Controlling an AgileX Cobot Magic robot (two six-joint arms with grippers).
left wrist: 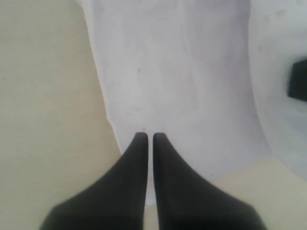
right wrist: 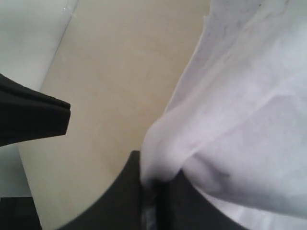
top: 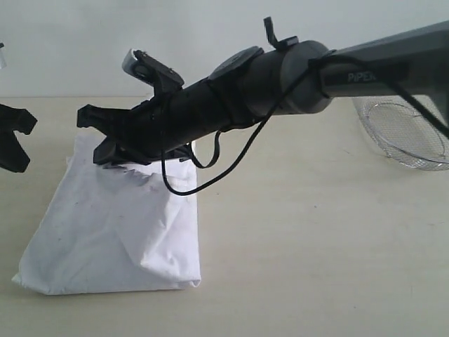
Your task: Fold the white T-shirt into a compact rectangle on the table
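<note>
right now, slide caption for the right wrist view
Right tool pinches a bunched edge of the white T-shirt on the table.

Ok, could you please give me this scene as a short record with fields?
garment: white T-shirt, folded into a rough rectangle, wrinkled
surface: table, with the shirt lying on its left part
right gripper: reaches across, shut, pinching a fold of cloth at the shirt's far edge
left gripper: shut, tips over the shirt, no cloth seen between them
other: wire-mesh basket, far right, apart from the shirt

"PiPER" lettering on the right arm's grey link [top: 400, 60], no other text
</note>
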